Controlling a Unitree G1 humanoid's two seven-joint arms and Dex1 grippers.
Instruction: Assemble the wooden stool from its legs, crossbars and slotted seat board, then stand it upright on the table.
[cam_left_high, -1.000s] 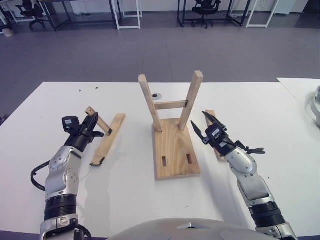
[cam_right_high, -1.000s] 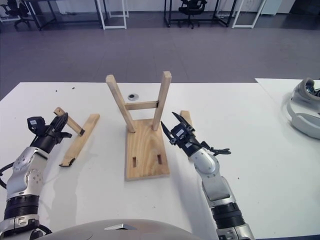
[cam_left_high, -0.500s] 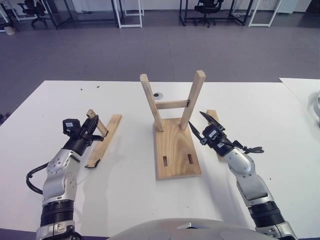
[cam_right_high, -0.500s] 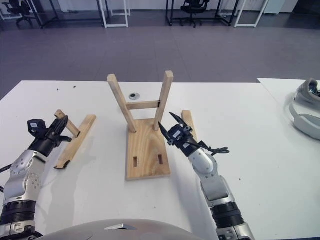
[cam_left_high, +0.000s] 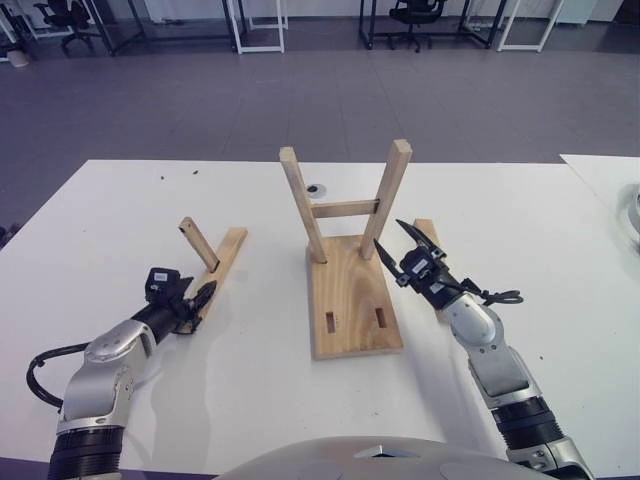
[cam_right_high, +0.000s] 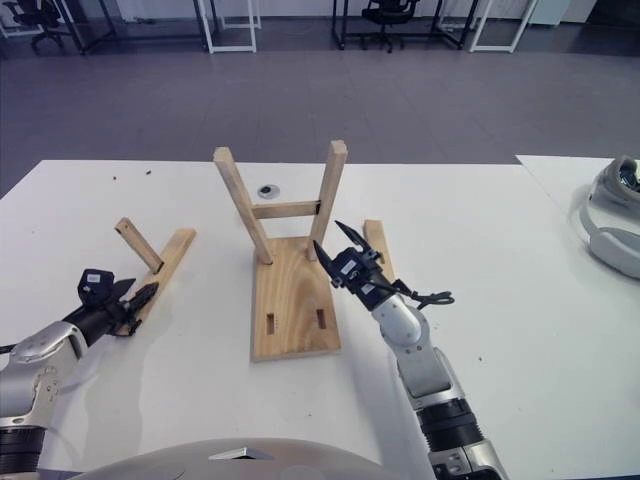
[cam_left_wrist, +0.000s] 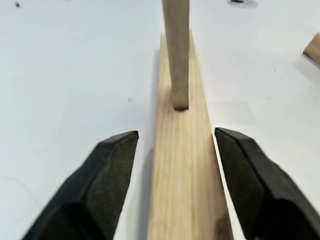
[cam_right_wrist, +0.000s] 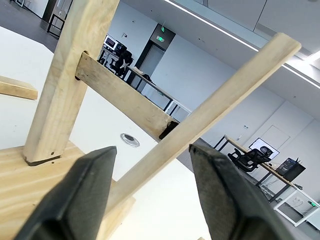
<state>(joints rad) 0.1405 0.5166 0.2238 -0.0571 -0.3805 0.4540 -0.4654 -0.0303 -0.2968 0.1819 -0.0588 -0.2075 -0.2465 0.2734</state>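
Observation:
The slotted seat board (cam_left_high: 352, 300) lies flat on the white table, two empty slots (cam_left_high: 328, 321) at its near end. Two legs joined by a crossbar (cam_left_high: 343, 209) stand up from its far end. To the left lies a loose leg (cam_left_high: 218, 270) with a short crossbar (cam_left_high: 198, 243) sticking up from it. My left gripper (cam_left_high: 200, 298) is open, its fingers (cam_left_wrist: 107, 170) on either side of that leg's near end (cam_left_wrist: 185, 165). My right gripper (cam_left_high: 390, 235) is open beside the base of the right standing leg (cam_right_wrist: 60, 100). Another loose leg (cam_right_high: 377, 245) lies behind it.
A round grommet (cam_left_high: 317, 189) sits in the table beyond the standing legs. A white headset (cam_right_high: 612, 215) lies at the far right on a neighbouring table. Bare tabletop stretches in front of the seat board. Desks and office chairs stand in the room behind.
My left gripper has dropped back from the upright crossbar stub to the loose leg's near end. My right gripper has edged slightly toward the standing leg.

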